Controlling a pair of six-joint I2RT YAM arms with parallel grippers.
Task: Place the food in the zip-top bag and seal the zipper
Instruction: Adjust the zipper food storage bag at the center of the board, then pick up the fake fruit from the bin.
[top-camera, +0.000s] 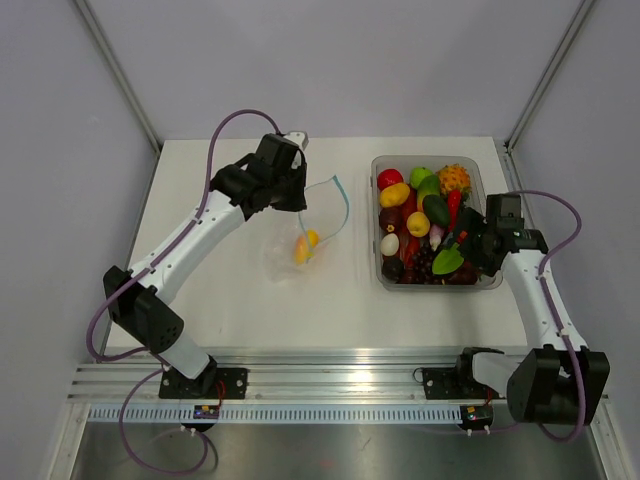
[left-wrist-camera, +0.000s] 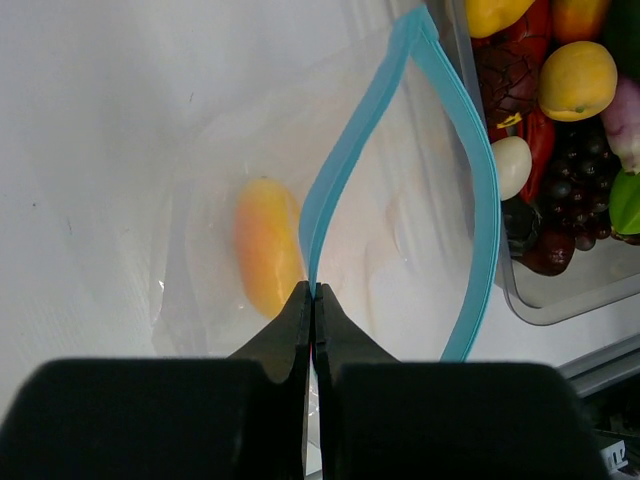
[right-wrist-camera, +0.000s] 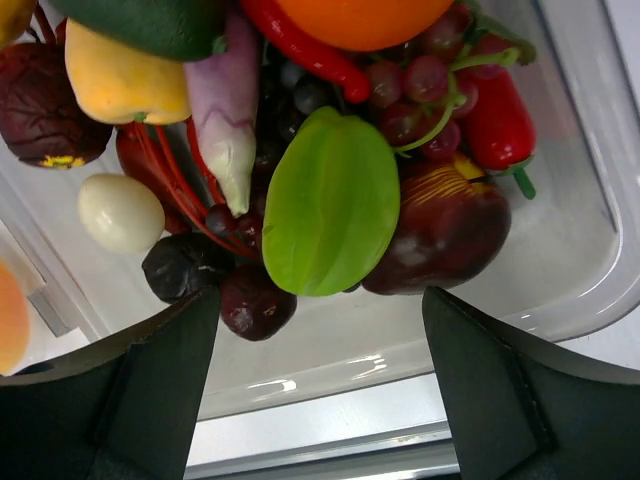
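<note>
**Pinch on the zipper (left-wrist-camera: 322, 200), right fingers (right-wrist-camera: 140, 400) spread over the tub (right-wrist-camera: 565, 250)**

The left fingers (left-wrist-camera: 285, 340) were pressed together on one lip of the zipper, so the blue strip was clamped right at the tips. The other lip was bowed away from it, and the mouth of the zip-top bag (left-wrist-camera: 400, 240) was held gaping. The bag hung from the left fingers over the white bench (top-camera: 220, 290), between the left arm (top-camera: 190, 235) and the tub. It was pretty close to the tub's wall, though whether it was touching couldn't be told. One yellow-orange piece (left-wrist-camera: 265, 245) of the food was seen inside the bag, down toward its closed end.

Over on the right, the fingers were spread wide above the near end of the tub, with nothing held between them. Right under them a green ridged piece (right-wrist-camera: 330, 200) was leaned against a dark red apple (right-wrist-camera: 440, 235). Purple grapes (right-wrist-camera: 410, 95), a small white egg (right-wrist-camera: 120, 212) and a yellow pepper (right-wrist-camera: 125, 80) were packed around those two. The rest of the food was piled in the tub, none of it gripped.
</note>
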